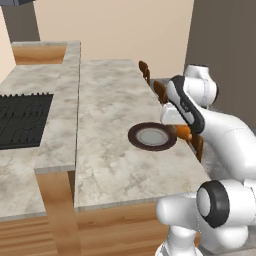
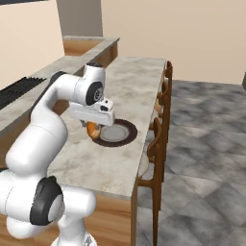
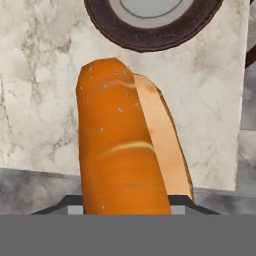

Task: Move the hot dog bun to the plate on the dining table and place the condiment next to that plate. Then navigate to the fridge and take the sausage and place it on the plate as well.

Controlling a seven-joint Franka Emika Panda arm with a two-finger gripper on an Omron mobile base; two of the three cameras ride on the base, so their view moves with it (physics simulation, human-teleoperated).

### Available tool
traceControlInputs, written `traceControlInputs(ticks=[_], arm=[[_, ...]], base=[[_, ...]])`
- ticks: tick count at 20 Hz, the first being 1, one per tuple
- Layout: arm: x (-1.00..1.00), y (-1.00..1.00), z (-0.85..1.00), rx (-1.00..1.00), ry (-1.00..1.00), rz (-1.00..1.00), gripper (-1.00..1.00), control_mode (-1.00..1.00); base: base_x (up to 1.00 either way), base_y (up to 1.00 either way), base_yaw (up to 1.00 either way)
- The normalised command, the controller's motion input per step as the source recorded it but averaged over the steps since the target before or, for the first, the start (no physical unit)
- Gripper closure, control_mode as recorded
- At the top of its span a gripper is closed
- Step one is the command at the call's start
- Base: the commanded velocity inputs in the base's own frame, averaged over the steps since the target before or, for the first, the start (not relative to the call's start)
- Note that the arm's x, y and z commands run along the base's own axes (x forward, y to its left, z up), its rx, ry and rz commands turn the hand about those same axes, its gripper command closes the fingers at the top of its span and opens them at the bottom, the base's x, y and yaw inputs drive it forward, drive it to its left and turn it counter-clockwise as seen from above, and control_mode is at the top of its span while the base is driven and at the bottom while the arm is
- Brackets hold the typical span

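Note:
My gripper (image 2: 94, 127) is shut on the hot dog bun (image 3: 122, 150), a golden-orange roll with a paler cut edge that hangs from the fingers (image 2: 92, 131). It hovers high over the near end of the dining table (image 1: 107, 100), still short of the plate (image 1: 136, 135). In the hand view the dark plate rim (image 3: 150, 39) lies just beyond the bun's tip, over veined marble (image 3: 40, 75). The bun (image 1: 183, 132) peeks out under the white hand. The condiment, sausage and fridge are out of view.
Wooden chairs (image 2: 161, 120) line the table's right side, above a grey tiled floor (image 2: 206, 144). A lower slab with a black cooktop (image 1: 22, 120) runs along the left. A wooden recess (image 1: 40, 54) sits at the far end.

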Motion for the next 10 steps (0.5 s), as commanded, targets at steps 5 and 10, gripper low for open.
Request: traceControlInputs(ticks=[5, 10], arm=[[1.0, 0.09, -0.57, 0.0, 0.09, 0.06, 1.0, -1.0], [1.0, 0.12, -0.57, 0.0, 0.08, 0.04, 1.0, -1.0]], base=[[0.0, 0.0, 0.0], [0.0, 0.0, 0.0]])
